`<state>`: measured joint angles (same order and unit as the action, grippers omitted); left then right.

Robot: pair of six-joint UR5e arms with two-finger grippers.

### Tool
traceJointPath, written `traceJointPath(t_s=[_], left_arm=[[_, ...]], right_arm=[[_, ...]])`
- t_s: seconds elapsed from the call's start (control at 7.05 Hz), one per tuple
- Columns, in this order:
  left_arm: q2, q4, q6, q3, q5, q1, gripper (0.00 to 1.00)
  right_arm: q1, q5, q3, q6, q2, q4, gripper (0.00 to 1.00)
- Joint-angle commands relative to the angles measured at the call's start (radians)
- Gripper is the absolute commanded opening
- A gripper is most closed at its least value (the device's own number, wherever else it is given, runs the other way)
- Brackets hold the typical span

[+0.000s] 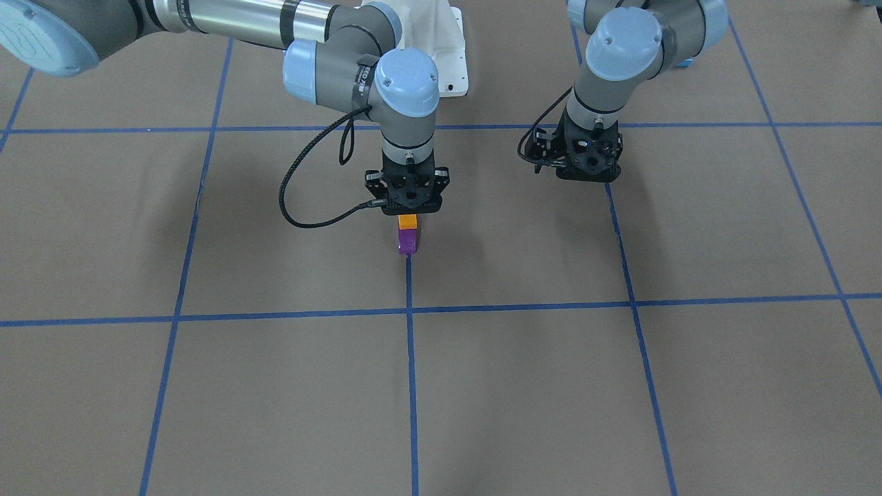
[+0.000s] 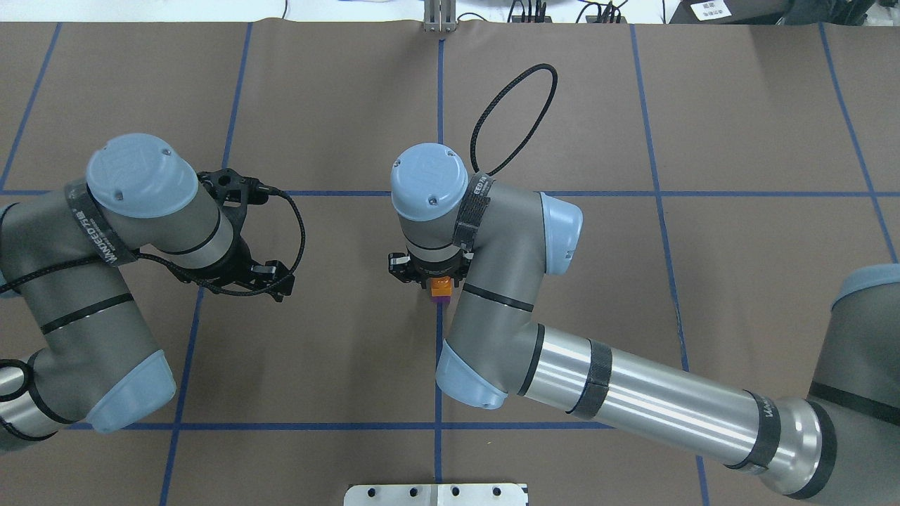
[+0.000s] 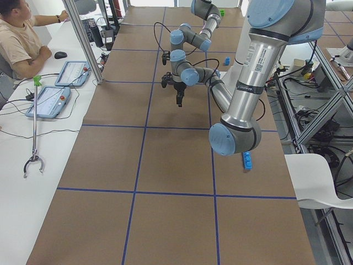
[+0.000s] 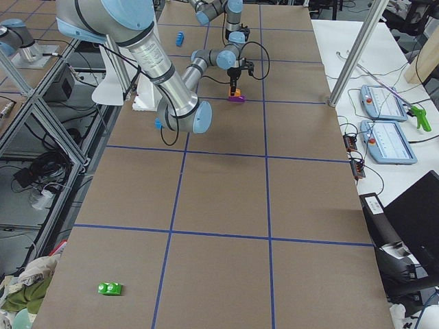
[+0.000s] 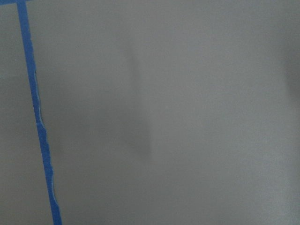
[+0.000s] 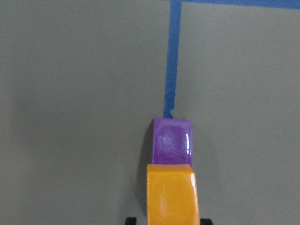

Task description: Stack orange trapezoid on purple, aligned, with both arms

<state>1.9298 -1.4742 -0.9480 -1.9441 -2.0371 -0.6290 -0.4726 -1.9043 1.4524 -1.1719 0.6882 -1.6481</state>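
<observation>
The orange trapezoid [image 1: 407,221] is in my right gripper [image 1: 408,213], which is opening around it. It rests on the purple brick [image 1: 407,242], which stands on the table at the end of a blue tape line. The two look in contact, but I cannot tell if they are pressed together. In the right wrist view the orange trapezoid [image 6: 171,194] overlaps the near edge of the purple brick [image 6: 172,140], with the fingertips [image 6: 205,219] at its sides. My left gripper [image 2: 271,277] hovers empty, apart to the side. I cannot tell how its jaws stand.
A long blue brick [image 3: 247,160] lies near the table edge by my left arm's base. A green brick [image 4: 110,288] lies at the table's far right end. The white base plate [image 1: 451,62] stands behind the stack. Blue tape lines grid the brown table.
</observation>
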Motion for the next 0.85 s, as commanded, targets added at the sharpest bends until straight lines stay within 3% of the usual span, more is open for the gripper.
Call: traceJointPath(t_s=[0.0, 0.28, 0.43, 0.57, 0.71], left_arm=[[0.0, 0.0, 0.0, -0.002, 0.0, -0.001, 1.0], [-0.015, 0.0, 0.014, -0.028, -0.002, -0.03, 1.0], [-0.059, 0.0, 0.018, -0.065, -0.011, -0.058, 1.0], [-0.133, -0.002, 0.097, -0.125, -0.011, -0.093, 1.0], [-0.212, -0.008, 0.188, -0.172, -0.02, -0.163, 1.0]], right_arm=[[-0.023, -0.013, 0.02, -0.002, -0.007, -0.013, 1.0], [-0.134, -0.143, 0.195, -0.003, 0.109, -0.074, 1.0], [-0.2, -0.175, 0.342, 0.014, 0.252, -0.082, 1.0], [-0.286, -0.235, 0.429, 0.058, 0.396, -0.075, 1.0], [-0.375, -0.281, 0.474, 0.23, 0.515, -0.072, 1.0]])
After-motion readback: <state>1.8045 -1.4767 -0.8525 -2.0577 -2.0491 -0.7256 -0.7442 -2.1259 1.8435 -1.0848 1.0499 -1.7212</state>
